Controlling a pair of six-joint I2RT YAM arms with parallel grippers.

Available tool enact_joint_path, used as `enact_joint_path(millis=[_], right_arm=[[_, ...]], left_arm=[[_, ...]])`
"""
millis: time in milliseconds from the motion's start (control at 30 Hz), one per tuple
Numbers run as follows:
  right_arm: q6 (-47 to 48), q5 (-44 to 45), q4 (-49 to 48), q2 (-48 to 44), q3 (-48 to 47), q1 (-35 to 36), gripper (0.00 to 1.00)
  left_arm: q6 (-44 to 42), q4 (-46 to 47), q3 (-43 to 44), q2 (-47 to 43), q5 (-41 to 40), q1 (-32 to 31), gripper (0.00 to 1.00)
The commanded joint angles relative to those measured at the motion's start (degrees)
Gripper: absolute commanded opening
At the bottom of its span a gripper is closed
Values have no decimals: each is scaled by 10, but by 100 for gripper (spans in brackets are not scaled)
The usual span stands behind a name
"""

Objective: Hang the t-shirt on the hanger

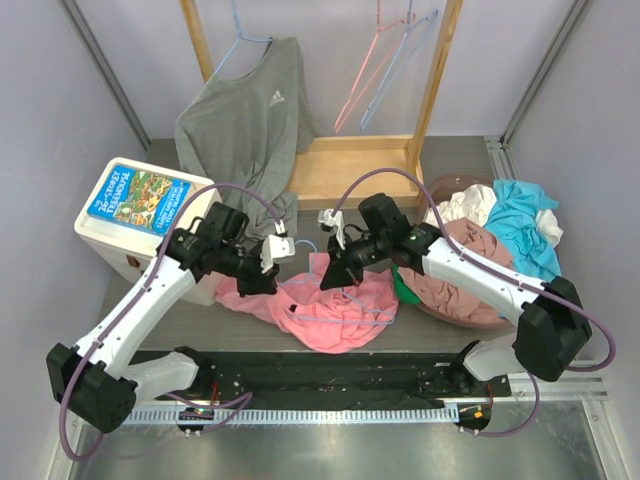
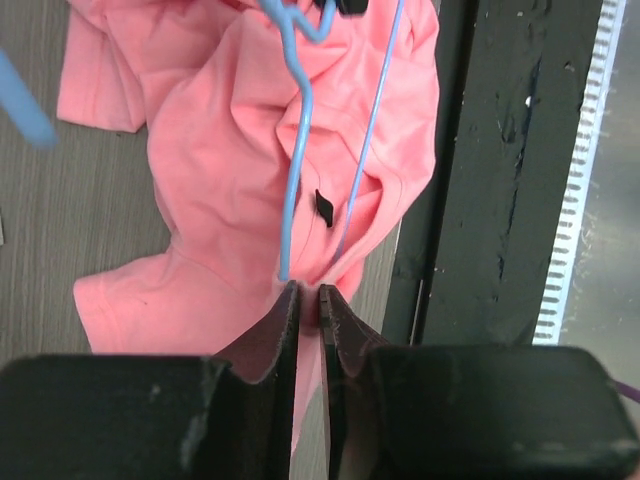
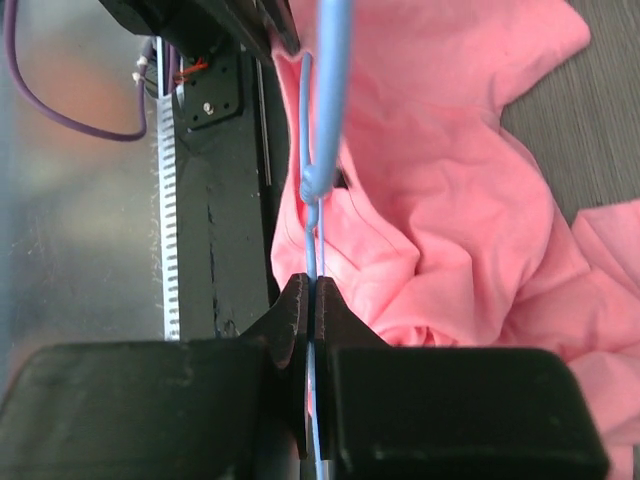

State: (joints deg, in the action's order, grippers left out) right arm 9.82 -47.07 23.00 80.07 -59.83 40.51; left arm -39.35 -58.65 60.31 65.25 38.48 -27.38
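Right gripper [image 3: 310, 292] is clamped on the thin wire of the hanger [image 3: 326, 90], holding it over the t-shirt [image 3: 450, 200]. Left gripper [image 2: 308, 292] pinches pink fabric beside a hanger end. The shirt lies crumpled on the table [image 1: 420, 335]. Threading looks barely begun, and the hanging is all to come.

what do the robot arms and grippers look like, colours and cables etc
The left arm and right arm have white links with bulky black joints, each trailing a looping purple cable. The left gripper and right gripper are black, with flat fingers tapering to thin tips.
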Motion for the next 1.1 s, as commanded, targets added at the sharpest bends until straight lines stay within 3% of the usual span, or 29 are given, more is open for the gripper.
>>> enact_joint_path(millis=[0, 133, 300, 400, 533, 700, 833, 967, 1067], right_arm=[[-38, -26, -103, -11, 1, 22, 1], [-73, -34, -185, -13, 16, 35, 1], [-88, -29, -208, -11, 22, 39, 1], [-75, -28, -198, -21, 34, 40, 1], [-70, -26, -196, -40, 51, 39, 1], [-66, -28, -196, -50, 60, 39, 1], [-57, -27, -196, -58, 61, 39, 1], [-55, -24, -196, -66, 65, 38, 1], [-56, -23, -197, -69, 65, 38, 1]], left_arm=[[64, 54, 24, -21, 6, -15, 13], [75, 64, 24, -28, -2, -22, 14], [68, 61, 28, -40, -27, -23, 18], [32, 12, 46, -54, -37, -19, 32], [-25, -49, 45, -87, -35, 35, 47], [-141, -118, 50, -87, -59, 85, 57], [-184, -140, 31, -56, -66, 100, 58], [-208, -106, -10, -57, -50, 101, 59], [-214, -95, -26, -48, -26, 101, 52]])
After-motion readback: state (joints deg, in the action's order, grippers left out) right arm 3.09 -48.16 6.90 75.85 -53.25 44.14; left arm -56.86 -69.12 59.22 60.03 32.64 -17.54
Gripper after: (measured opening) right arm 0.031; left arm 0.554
